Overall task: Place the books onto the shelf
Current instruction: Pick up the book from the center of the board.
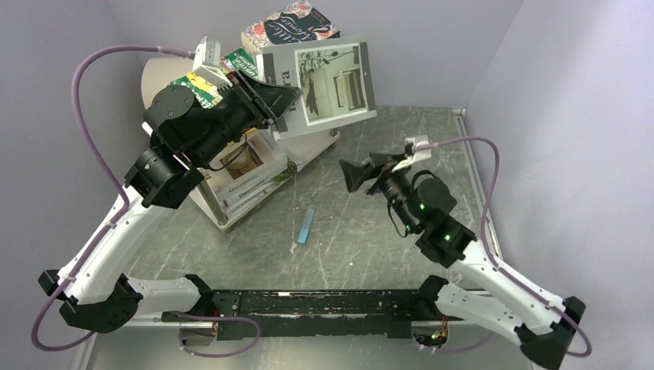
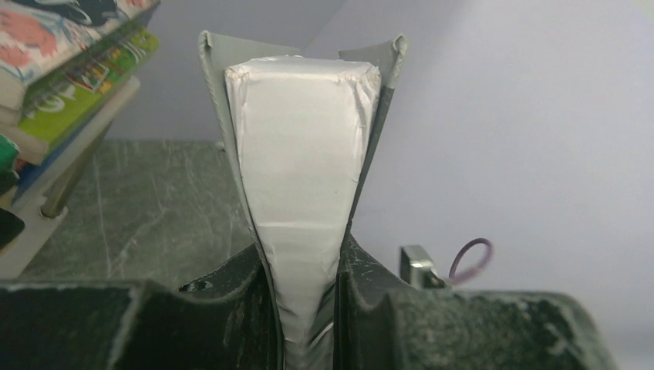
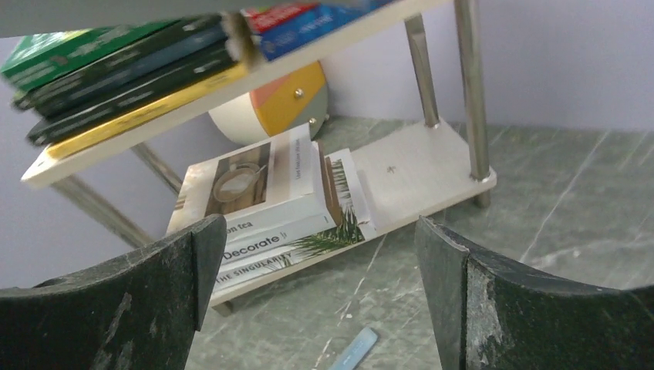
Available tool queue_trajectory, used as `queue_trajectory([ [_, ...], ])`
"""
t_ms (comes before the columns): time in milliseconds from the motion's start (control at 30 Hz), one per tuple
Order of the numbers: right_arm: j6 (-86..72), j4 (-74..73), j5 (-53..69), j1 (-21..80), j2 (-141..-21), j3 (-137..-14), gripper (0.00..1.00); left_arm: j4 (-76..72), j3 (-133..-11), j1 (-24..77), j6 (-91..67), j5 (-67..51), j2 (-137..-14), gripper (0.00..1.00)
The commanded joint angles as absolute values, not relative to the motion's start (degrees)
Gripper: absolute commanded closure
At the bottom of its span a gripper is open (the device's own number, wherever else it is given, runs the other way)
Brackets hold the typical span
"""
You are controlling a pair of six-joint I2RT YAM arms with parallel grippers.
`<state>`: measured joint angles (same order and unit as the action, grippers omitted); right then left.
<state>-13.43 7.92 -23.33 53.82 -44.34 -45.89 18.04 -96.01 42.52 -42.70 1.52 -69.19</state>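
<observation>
We see the table [image 1: 370, 231], a grey marbled top with pale walls on three sides. The shelf [image 3: 420, 166] stands at its far left and has two white boards on thin metal posts.

The grey book [image 1: 332, 81] is the biggest of the books. It is up in the air over the right end of the shelf, tilted, with its cover to the top camera. We cannot tell whether it touches the upper board. The left gripper [image 1: 281, 96] is clamped on it near one edge. In the left wrist view the white page block fans out between the two fingers.

On the lower board lies a stack [image 3: 262, 204] of white books, flat, towards the left end. The right end of that board is bare. On the upper board lie paperbacks [image 3: 116, 73], green, black and yellow. A floral book [image 1: 291, 23] shows at the far side, behind the grey book.

A cylinder [image 3: 281, 104] with an orange end lies behind the shelf.

The right gripper [image 1: 353, 176] hangs over the table right of the shelf, its jaws wide apart with nothing between them.

A blue bar [image 1: 307, 226] lies flat on the table, between the arms and apart from the shelf.
</observation>
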Motion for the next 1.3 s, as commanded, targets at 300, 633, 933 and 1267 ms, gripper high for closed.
queue_trajectory([
  [300,-66.7,48.1,35.0,15.8,-55.5,-35.7,0.03,8.8,-98.2,42.4,-41.6,7.1,-72.9,0.72],
  [633,-83.2,54.7,25.0,14.8,-53.5,-35.0,0.02,8.6,-96.4,42.3,-44.4,4.5,-71.6,0.72],
  [933,-87.5,59.9,20.7,14.8,-55.9,-37.5,0.02,8.4,-94.7,42.3,-48.2,0.1,-70.5,0.73],
  [1267,-92.6,62.5,19.1,14.8,-60.6,-40.8,0.11,8.4,-91.6,42.3,-52.6,-4.1,-68.9,0.72],
])
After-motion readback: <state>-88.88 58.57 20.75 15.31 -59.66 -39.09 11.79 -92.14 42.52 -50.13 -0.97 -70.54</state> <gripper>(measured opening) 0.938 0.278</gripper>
